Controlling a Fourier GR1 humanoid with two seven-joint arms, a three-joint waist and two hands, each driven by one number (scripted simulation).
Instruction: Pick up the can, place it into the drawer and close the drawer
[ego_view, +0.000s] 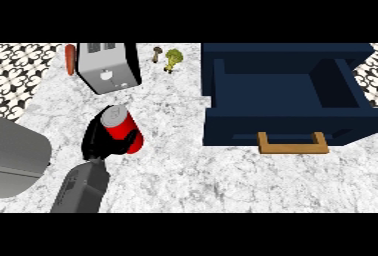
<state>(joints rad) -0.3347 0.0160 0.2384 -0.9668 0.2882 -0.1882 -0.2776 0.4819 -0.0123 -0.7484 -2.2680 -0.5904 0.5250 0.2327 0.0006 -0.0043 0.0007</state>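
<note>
On the table (221, 180), the left robot hand (100, 142) is curling around the red can (124, 127): grasp step. Next: lifting it, carrying it rightward into the open drawer (284, 90).

Head view looks steeply down onto counter (221, 180)
</note>
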